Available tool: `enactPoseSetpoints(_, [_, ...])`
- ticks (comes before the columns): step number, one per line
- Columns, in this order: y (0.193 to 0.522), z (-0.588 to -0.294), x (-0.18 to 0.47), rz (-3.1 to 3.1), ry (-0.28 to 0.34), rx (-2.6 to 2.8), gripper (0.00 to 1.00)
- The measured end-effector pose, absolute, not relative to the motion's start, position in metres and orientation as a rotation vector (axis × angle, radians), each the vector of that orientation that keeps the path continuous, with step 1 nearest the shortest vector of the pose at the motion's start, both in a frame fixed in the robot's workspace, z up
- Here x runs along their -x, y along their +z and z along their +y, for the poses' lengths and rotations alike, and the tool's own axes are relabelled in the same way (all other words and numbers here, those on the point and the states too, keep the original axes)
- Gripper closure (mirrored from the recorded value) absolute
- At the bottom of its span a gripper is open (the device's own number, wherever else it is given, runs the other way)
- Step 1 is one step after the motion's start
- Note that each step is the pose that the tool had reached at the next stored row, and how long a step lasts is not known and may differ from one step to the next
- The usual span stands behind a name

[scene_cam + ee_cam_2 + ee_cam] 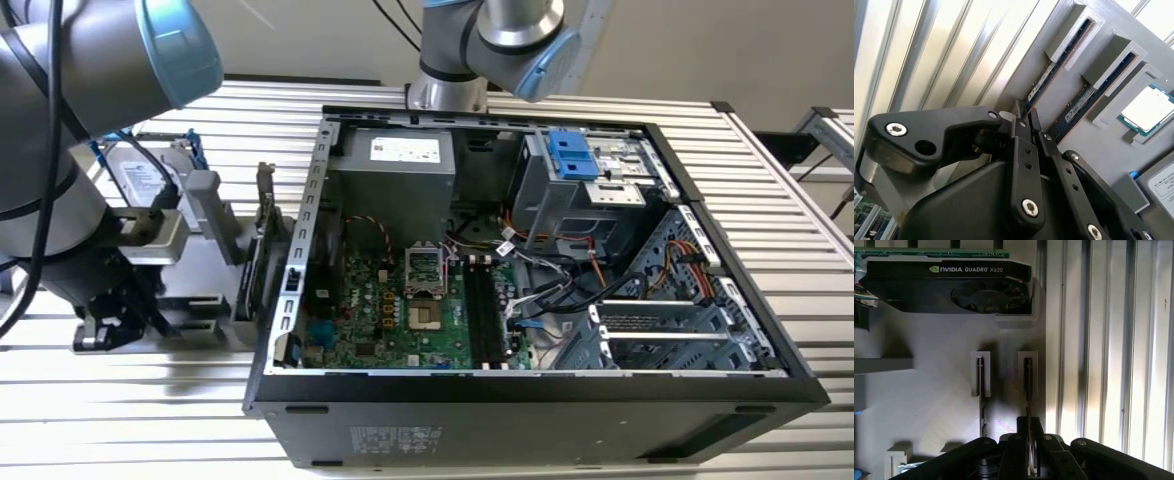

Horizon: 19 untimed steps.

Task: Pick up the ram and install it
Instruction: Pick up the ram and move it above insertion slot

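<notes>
Apparently pincer [1029, 424] clasps edge-standing ram [1027, 390], lengthwise along its slot [1034, 372].

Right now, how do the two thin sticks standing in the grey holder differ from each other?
In the first wrist view, the ram has the end effector at one end, while the second stick stands free beside it. The ram sits in the slot by the edge of the grey holder, next to the ribbed table; the second stick is one slot further in. Both are thin dark boards standing on edge, parallel, each in its own slot.
</notes>
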<state>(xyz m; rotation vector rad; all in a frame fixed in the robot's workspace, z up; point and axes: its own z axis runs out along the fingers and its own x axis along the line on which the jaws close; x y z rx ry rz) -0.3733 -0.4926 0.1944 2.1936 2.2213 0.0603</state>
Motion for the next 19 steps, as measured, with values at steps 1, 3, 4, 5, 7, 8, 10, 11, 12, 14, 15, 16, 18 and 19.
enactPoseSetpoints(1, [0.195, -0.493, 0.373, 2.221, 0.06, -2.194, 1.0])
enactPoseSetpoints(3, [0.197, -0.493, 0.373, 2.221, 0.06, -2.194, 1.0])
enactPoseSetpoints(4, [0.198, -0.493, 0.373, 2.221, 0.06, -2.194, 1.0])
enactPoseSetpoints(5, [0.199, -0.493, 0.373, 2.221, 0.06, -2.194, 1.0])
enactPoseSetpoints(7, [0.202, -0.493, 0.373, 2.221, 0.06, -2.194, 1.0])
enactPoseSetpoints(8, [0.203, -0.493, 0.373, 2.221, 0.06, -2.194, 1.0])
enactPoseSetpoints(10, [0.205, -0.493, 0.373, 2.221, 0.06, -2.194, 1.0])
enactPoseSetpoints(11, [0.207, -0.493, 0.373, 2.221, 0.06, -2.194, 1.0])
enactPoseSetpoints(12, [0.208, -0.493, 0.373, 2.221, 0.06, -2.194, 1.0])
enactPoseSetpoints(14, [0.211, -0.493, 0.373, 2.221, 0.06, -2.194, 1.0])
enactPoseSetpoints(15, [0.212, -0.493, 0.373, 2.221, 0.06, -2.194, 1.0])
enactPoseSetpoints(16, [0.213, -0.493, 0.373, 2.221, 0.06, -2.194, 1.0])
enactPoseSetpoints(18, [0.215, -0.493, 0.373, 2.221, 0.06, -2.194, 1.0])
enactPoseSetpoints(19, [0.216, -0.493, 0.373, 2.221, 0.06, -2.194, 1.0])
